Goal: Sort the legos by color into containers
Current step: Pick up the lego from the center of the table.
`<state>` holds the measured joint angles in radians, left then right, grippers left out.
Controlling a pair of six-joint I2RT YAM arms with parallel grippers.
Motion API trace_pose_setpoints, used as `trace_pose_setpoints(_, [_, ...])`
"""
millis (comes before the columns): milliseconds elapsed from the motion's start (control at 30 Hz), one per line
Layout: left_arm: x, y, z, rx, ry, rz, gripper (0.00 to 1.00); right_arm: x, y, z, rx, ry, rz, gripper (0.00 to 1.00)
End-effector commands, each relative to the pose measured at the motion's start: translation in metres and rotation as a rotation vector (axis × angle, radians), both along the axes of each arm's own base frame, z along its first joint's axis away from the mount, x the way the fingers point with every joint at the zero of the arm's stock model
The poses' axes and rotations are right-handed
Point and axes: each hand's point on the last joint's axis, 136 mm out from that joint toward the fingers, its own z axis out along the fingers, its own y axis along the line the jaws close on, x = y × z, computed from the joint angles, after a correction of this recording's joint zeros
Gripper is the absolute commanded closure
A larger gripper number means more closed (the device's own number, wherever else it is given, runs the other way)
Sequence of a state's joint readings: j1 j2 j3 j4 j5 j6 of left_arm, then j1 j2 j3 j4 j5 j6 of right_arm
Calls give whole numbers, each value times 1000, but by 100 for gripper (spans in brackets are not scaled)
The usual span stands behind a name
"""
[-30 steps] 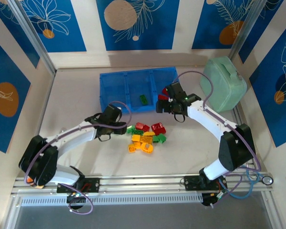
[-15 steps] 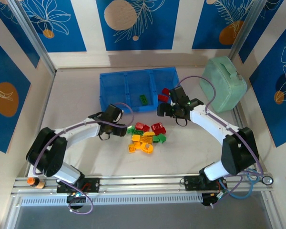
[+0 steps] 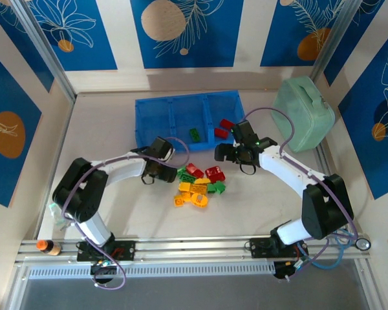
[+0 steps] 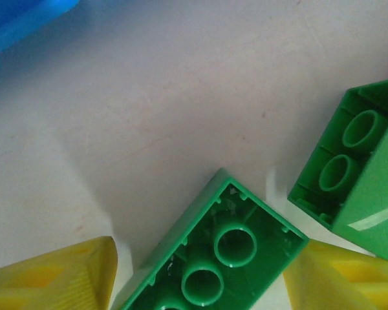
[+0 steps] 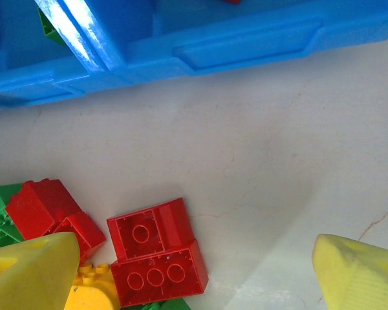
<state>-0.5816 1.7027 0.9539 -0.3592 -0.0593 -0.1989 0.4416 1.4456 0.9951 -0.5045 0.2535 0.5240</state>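
I see left tool [image 3: 172, 169] nearer, jaws apart, straddling upturned green brick [image 4: 220, 258]; brick's long axis 7-to-1 o'clock in wrist view. Right tool [image 3: 220, 154] spread wide, empty.

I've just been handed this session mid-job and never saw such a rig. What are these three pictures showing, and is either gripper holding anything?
Two robot arms are bolted at the near edge of the table; the overhead picture looks down on both. The other two pictures come from a camera on each wrist; the yellow wedges there are that gripper's own fingers. On the table: a blue three-compartment tray holding one green brick and red bricks, a loose brick pile, and a mint case. The left gripper is open astride an upturned green brick; the right gripper is open above the table beside the pile. Neither seems to grip anything.
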Motion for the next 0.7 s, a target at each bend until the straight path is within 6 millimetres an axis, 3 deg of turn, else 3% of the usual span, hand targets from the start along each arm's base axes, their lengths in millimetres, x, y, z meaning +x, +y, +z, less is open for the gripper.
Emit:
trace_pose_setpoints(0, [-1, 1, -5, 23, 43, -24, 36, -3, -1, 4, 34, -9, -9, 7])
trace_pose_setpoints(200, [-7, 1, -5, 12, 45, -15, 49, -4, -5, 1, 45, -5, -19, 7])
trace_pose_setpoints(433, [-14, -3, 10, -11, 30, -19, 67, -2, -4, 3, 58, -11, -21, 8])
trace_pose_setpoints(567, [-12, -8, 41, -64, -29, -8, 70, -4, -5, 2, 58, -13, -24, 8])
trace_pose_setpoints(667, [-5, -16, 80, -142, -122, -16, 71, -5, -6, -1, 59, -7, -24, 8])
